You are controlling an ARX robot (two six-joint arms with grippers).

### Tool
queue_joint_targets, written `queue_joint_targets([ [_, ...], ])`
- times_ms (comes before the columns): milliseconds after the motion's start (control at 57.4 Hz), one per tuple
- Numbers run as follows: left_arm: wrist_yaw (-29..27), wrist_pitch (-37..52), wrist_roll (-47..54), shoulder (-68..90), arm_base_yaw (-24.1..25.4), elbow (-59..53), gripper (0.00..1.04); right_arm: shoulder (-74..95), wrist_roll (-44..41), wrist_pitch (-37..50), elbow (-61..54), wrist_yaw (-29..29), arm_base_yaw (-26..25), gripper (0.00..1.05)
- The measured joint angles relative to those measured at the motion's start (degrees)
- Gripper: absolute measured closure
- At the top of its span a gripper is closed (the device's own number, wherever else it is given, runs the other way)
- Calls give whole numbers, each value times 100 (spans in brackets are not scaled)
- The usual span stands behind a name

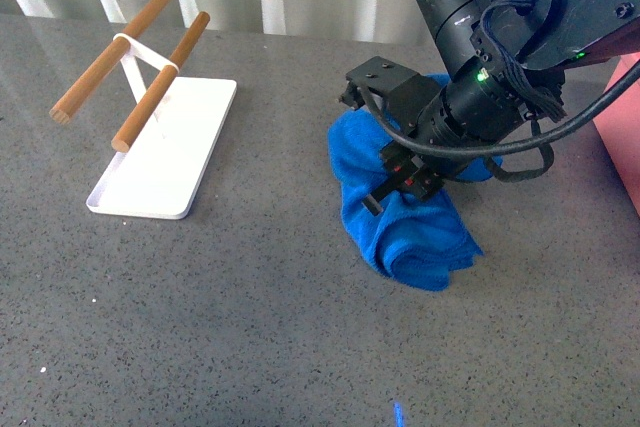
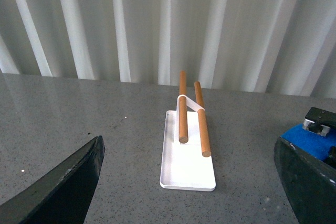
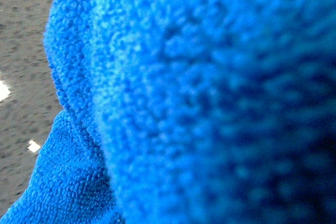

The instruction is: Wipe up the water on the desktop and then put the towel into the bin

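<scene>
While the right gripper (image 1: 400,185) is bearing down on the towel (image 1: 420,242), front view: the towel is lying on the desktop (image 1: 250,327), well right of the white tray (image 1: 170,162). Its long axis is running far-to-near, the near end slanting away from the tray. The right gripper's opening cannot be told.
Left wrist view: the left gripper (image 2: 189,148) is hanging spread wide and empty, facing the tray.
Right wrist view: the towel (image 3: 184,98) is filling the frame, blurred.

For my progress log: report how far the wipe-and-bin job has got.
Done: nothing certain; no water shows on the desktop. In hand: the right gripper is down on the blue towel, its fingers hidden. To do: the towel lies on the desktop, not in the pink bin.
</scene>
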Motion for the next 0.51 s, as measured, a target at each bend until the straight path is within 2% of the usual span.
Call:
queue_joint_targets([
  [296,0,0,0,0,0,0,7,-1423,234,94,-1187,-192,-175,101],
  [506,-2,0,0,0,0,0,7,-2883,383,-365,-1200,-592,-577,101],
])
